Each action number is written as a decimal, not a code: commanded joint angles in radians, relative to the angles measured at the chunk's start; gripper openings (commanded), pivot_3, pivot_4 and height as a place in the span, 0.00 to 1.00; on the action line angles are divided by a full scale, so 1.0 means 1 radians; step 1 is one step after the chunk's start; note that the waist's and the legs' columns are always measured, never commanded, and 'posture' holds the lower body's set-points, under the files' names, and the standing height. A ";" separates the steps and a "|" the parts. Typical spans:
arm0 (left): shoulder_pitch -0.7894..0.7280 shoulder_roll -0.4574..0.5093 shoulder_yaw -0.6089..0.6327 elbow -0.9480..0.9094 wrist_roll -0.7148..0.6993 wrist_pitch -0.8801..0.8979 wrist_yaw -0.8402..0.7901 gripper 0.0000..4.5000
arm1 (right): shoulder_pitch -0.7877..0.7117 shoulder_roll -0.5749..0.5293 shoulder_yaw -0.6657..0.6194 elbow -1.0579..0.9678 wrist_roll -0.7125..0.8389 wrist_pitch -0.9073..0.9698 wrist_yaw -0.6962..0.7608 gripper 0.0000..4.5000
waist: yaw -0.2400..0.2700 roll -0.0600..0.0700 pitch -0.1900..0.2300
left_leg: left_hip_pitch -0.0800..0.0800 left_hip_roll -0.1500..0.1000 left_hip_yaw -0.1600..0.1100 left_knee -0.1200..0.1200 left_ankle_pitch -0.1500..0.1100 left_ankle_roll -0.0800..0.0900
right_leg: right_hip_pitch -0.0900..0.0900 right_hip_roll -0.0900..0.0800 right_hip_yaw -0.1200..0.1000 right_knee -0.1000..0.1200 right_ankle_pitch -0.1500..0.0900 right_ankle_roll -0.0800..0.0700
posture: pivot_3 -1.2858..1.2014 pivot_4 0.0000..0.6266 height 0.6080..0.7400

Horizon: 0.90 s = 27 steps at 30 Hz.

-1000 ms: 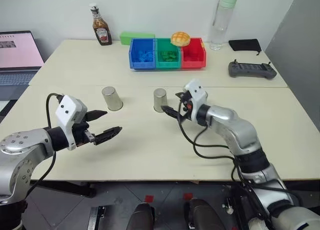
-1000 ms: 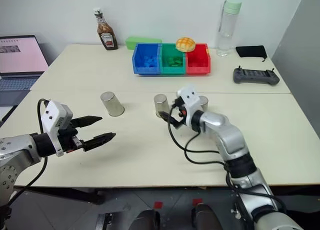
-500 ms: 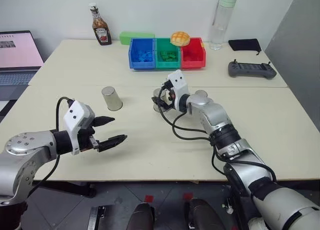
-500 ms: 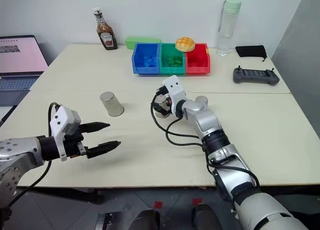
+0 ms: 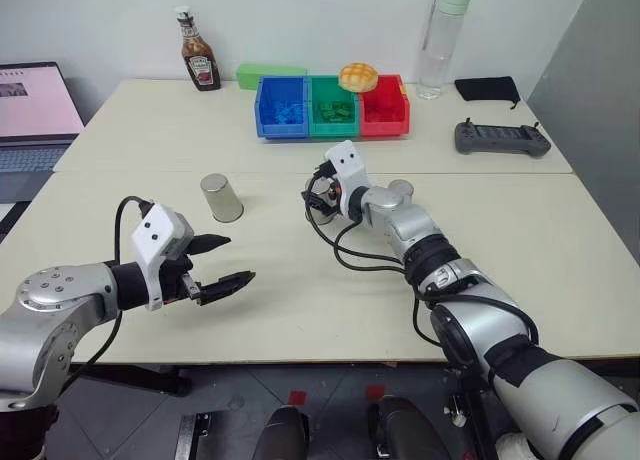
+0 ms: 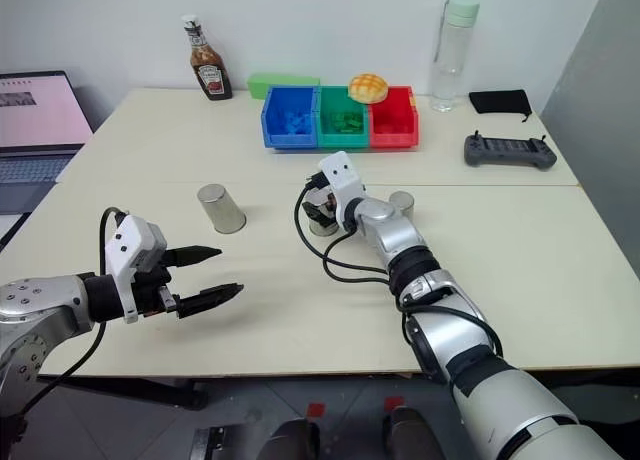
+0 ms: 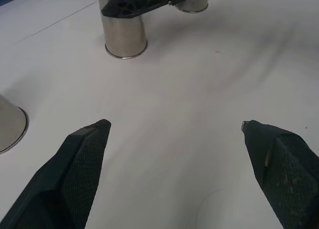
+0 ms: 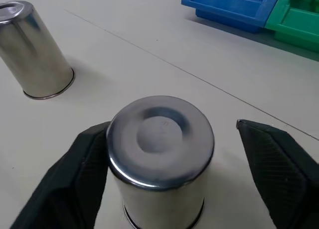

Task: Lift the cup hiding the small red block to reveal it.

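Right gripper straddles the middle upside-down silvery brushed-metal cup on the cream surface, jaws apart, one finger touching. Left gripper hovers, jaws wide.

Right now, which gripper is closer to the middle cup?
Right. The right gripper has its fingers on either side of the middle cup, one finger against its side and the other apart. The left gripper hangs open over the table's near left part, well short of it.
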 commanded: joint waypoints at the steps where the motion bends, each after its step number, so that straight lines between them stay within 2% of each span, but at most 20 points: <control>1: -0.013 0.001 0.007 -0.004 0.009 -0.017 0.010 1.00 | -0.029 0.011 -0.025 0.021 -0.010 -0.026 0.011 0.70 | -0.001 0.000 0.000 | 0.000 0.000 0.000 0.000 0.000 0.000 | 0.000 0.000 0.000 0.000 0.000 0.000 | 0.52 0.24 1.00; 4: -0.014 -0.001 0.006 -0.002 0.010 -0.018 0.015 1.00 | -0.032 0.017 -0.035 0.027 -0.009 -0.038 0.015 0.57 | -0.001 0.000 0.000 | 0.000 0.000 0.000 0.000 0.000 0.000 | 0.000 0.000 0.000 0.000 0.000 0.000 | 0.52 0.24 1.00; 11: -0.014 -0.010 0.007 0.001 0.017 -0.021 0.023 1.00 | -0.021 0.017 -0.058 -0.084 0.001 -0.106 0.036 0.57 | -0.003 0.000 0.000 | 0.000 0.000 0.000 0.000 0.000 0.000 | 0.000 0.000 0.000 0.000 0.000 0.000 | 0.52 0.24 1.00; 13: -0.015 -0.011 0.006 0.001 0.017 -0.020 0.023 1.00 | -0.002 0.003 -0.061 -0.181 0.006 -0.092 0.038 0.57 | -0.003 0.000 0.000 | 0.000 0.000 0.000 0.000 0.000 0.000 | 0.000 0.000 0.000 0.000 0.000 0.000 | 0.52 0.24 1.00; 16: -0.019 -0.012 0.001 0.004 0.019 -0.022 0.023 1.00 | 0.050 -0.027 -0.060 -0.367 0.010 -0.018 0.041 0.57 | 0.000 0.001 0.000 | -0.001 0.000 -0.001 0.000 0.000 0.000 | 0.000 0.000 0.000 0.000 0.000 0.000 | 0.52 0.24 1.00; 22: -0.032 -0.013 -0.009 0.012 0.018 -0.022 0.019 1.00 | 0.213 -0.100 -0.018 -0.761 0.028 0.269 0.070 0.57 | 0.004 0.000 0.000 | -0.001 -0.001 -0.001 0.000 0.000 0.000 | 0.000 -0.001 -0.001 0.000 0.000 0.000 | 0.52 0.24 1.00; 27: -0.063 -0.022 -0.038 0.030 0.020 -0.024 0.017 1.00 | 0.263 -0.126 -0.012 -0.808 0.008 0.328 0.048 0.57 | 0.000 0.001 0.000 | -0.001 0.000 -0.001 0.000 0.000 0.000 | 0.000 -0.001 -0.001 0.000 0.000 0.000 | 0.52 0.24 1.00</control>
